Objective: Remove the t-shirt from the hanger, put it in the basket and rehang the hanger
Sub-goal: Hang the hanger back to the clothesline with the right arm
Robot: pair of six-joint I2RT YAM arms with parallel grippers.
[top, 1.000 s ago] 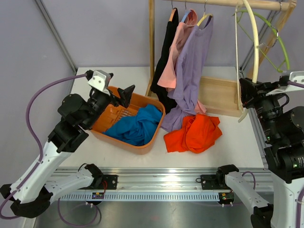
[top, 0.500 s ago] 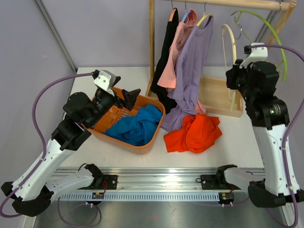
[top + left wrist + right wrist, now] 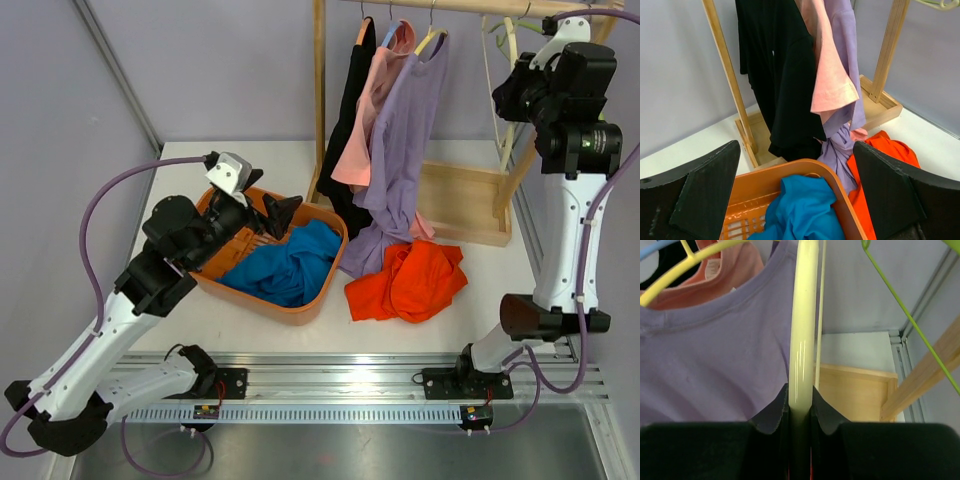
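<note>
First, overhead view. Locate the right gripper (image 3: 507, 97) raised high beside the wooden rack (image 3: 319, 100), clenched on a bare cream hanger (image 3: 513, 42). Locate the left gripper (image 3: 272, 212) spread wide, grasping nothing, above the orange basket (image 3: 318, 292) with a blue t-shirt (image 3: 290, 265) inside. Find the orange t-shirt (image 3: 408, 280) crumpled on the table (image 3: 250, 160), just beside the basket and off any hanger. Count three garments on the rail: black t-shirt (image 3: 352, 110), pink t-shirt (image 3: 368, 110), lilac t-shirt (image 3: 408, 130).

Next, left wrist view. Confirm both fingers (image 3: 705, 190) well apart with nothing between them. Note basket rim and blue t-shirt directly below, orange t-shirt to the right.

Then, right wrist view. Confirm the cream hanger pinched tight between the jaws, rising in front of the lilac t-shirt on its yellow hanger (image 3: 690, 257). Note an empty green hanger (image 3: 905, 315) to the right.

Progress, as a judgement only: treat the orange t-shirt's removal as complete. Treat as outstanding the parking of the bare hanger and, probably, the stripping of the three hung garments.

Markings: expect no legible brand, label or writing in any view.
</note>
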